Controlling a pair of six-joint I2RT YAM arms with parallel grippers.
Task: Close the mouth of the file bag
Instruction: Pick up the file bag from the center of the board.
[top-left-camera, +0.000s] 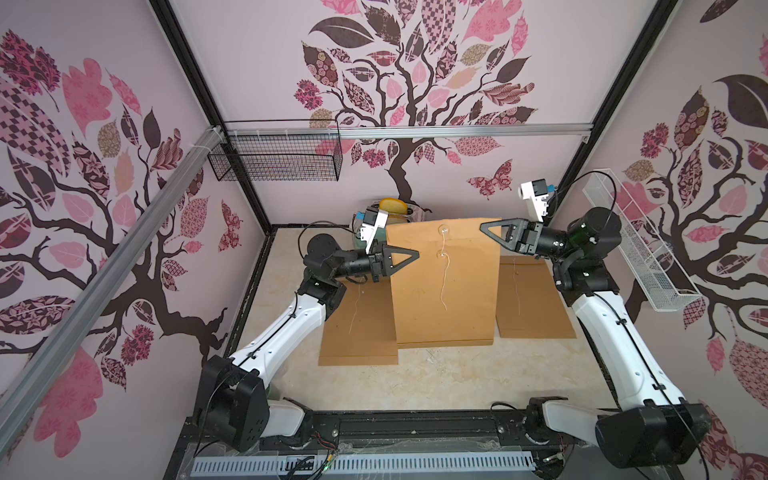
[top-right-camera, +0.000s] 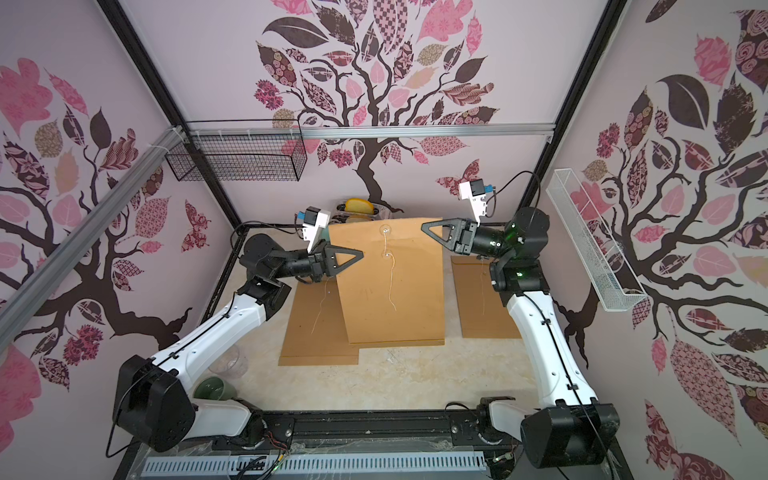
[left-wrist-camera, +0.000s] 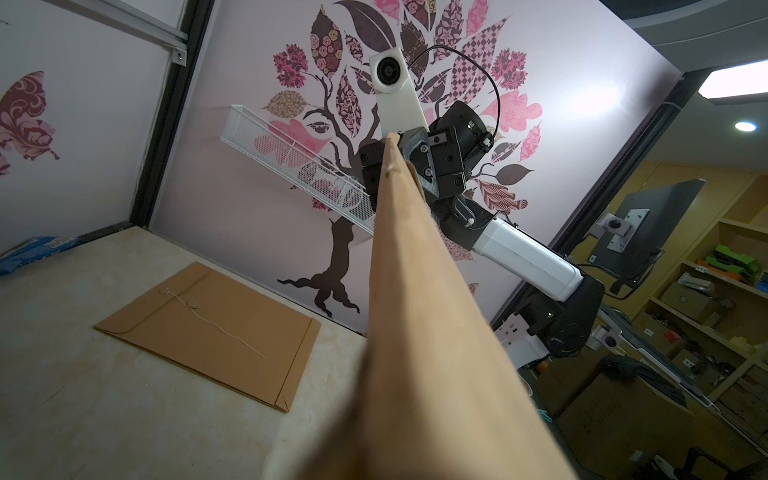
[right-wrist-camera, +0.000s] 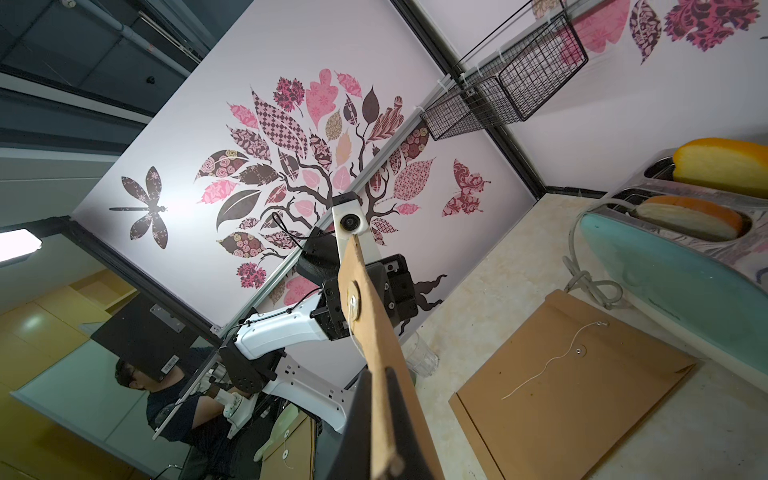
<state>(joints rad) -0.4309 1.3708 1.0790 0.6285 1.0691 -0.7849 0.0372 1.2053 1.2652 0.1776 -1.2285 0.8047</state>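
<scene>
Left wrist view runs along the raised far edge of the file bag (left-wrist-camera: 415, 332) to the right tool (left-wrist-camera: 395, 145), whose jaws are pressed together on the bag's far-right corner. In both top views the left tool (top-left-camera: 415, 254) is clamped on the bag's left edge, just below the far-left corner. The bag slopes: far edge raised, near edge down by the counter's (top-left-camera: 457, 382) middle, overlapping a second file bag (top-left-camera: 357, 332) lying flat toward the left edge. Its string (top-left-camera: 444, 282) hangs loose down the face. A third file bag (top-left-camera: 536, 303) lies flat toward the right edge. A toaster (top-left-camera: 399, 210) stands at the far edge behind the bag. Bare counter runs from the bags' near edges to the near edge.
</scene>
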